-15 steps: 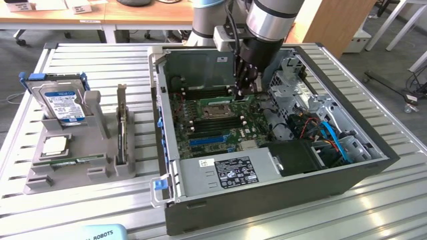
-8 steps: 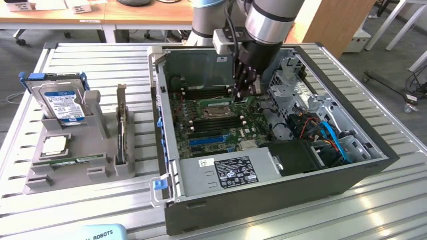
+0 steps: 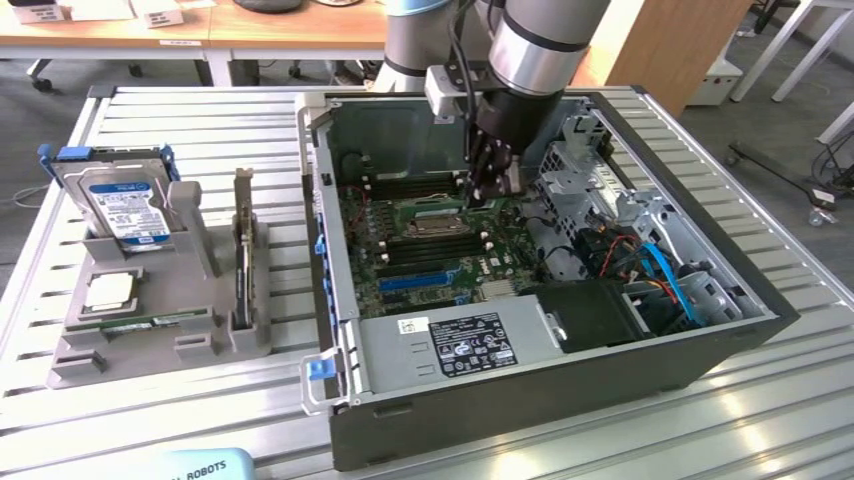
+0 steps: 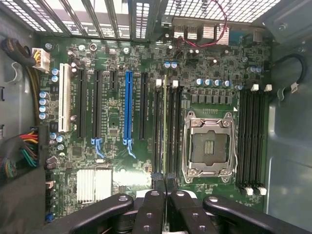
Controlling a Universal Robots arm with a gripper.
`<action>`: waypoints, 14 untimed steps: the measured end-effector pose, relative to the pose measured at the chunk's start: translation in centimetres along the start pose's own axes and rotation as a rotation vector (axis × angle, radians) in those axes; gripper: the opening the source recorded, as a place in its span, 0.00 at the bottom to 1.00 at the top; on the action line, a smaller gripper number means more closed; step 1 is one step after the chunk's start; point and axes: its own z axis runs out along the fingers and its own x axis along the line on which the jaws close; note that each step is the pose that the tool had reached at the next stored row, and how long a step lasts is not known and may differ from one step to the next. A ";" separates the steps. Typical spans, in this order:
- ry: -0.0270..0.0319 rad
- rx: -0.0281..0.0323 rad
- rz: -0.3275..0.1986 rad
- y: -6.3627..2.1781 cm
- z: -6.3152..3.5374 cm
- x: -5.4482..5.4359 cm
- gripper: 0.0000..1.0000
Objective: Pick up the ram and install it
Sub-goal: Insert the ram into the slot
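pincer: the gripper is seen inside the open computer case, over the motherboard; its 2 fingers are closed on the ram.
ram: the ram is held between the fingers and is seen edge-on in the wrist view as 1 thin pale-green strip running straight out from the fingertips.
long axis: the stick's length is laid parallel to the black memory slots and to the long side of the cpu socket.
key relation: the ram is placed directly under the gripper, between gripper and board. it is lined up with 1 slot of the bank just beside the socket, on the side toward the blue expansion slot. no sideways offset or twist is noticed.
depth: whether the lower edge is touching the slot or apart from it cannot be told.
arm: 1 arm is at work, so no nearer hand is to be weighed.
task stage: the pick-up is judged done; the seating is not shown as finished.
elsewhere: a 2nd like stick is found lying in the grey holder outside the case, near the hard drive and well apart from the gripper.
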 end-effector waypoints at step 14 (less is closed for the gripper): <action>-0.0001 0.0001 0.000 -0.01 0.27 0.0 0.12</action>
